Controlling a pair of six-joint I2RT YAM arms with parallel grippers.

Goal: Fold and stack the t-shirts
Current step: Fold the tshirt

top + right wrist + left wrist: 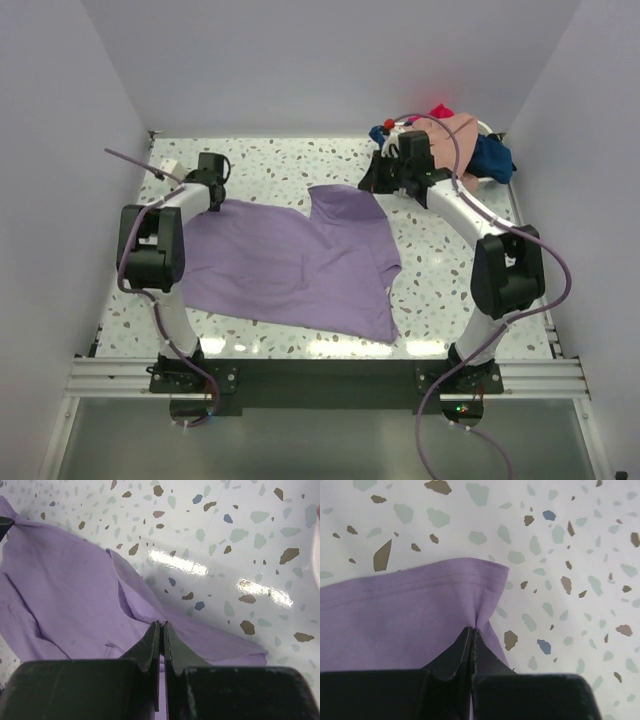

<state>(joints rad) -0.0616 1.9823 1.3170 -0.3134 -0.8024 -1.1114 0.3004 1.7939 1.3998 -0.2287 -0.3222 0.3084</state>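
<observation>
A lavender-purple t-shirt [290, 260] lies spread on the speckled table between both arms. My left gripper [212, 200] is at its far left corner, shut on the hemmed edge [445, 582]; the fabric puckers at the fingertips [466, 637]. My right gripper [375, 185] is at the shirt's far right part, shut on a fold of purple cloth [130, 600] near a raised seam. Peach-pink [455, 135], navy blue [492, 157] and red [440, 110] t-shirts are heaped at the back right.
A white oval basket [492, 128] holds the heap in the back right corner, mostly hidden by it. White walls enclose the table on three sides. The arm bases and a black rail [320, 372] line the near edge.
</observation>
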